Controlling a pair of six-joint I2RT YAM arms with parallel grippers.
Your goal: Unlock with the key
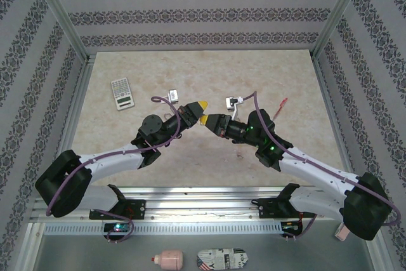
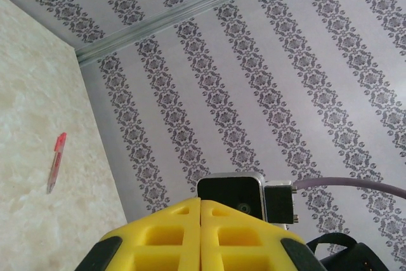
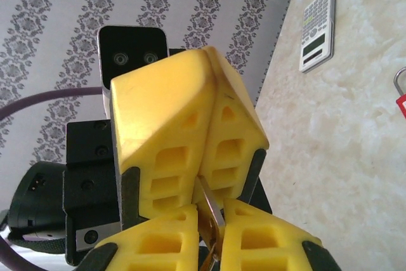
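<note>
My two grippers meet tip to tip above the middle of the table. The brass key [image 3: 214, 215] stands between the yellow fingers of my right gripper [image 3: 212, 220], which is shut on it. Its upper end runs into the seam of my left gripper [image 3: 203, 166], also shut on it. From above, the left gripper [image 1: 201, 105] and the right gripper [image 1: 205, 119] touch at their tips. In the left wrist view the left gripper [image 2: 201, 201] shows shut, the key hidden. A red padlock [image 3: 401, 96] lies on the table at the right wrist view's right edge.
A white calculator [image 1: 122, 93] [image 3: 317, 28] lies at the back left of the beige table [image 1: 190, 74]. A red pen [image 1: 281, 104] [image 2: 56, 160] lies at the back right. Patterned walls enclose the table on three sides.
</note>
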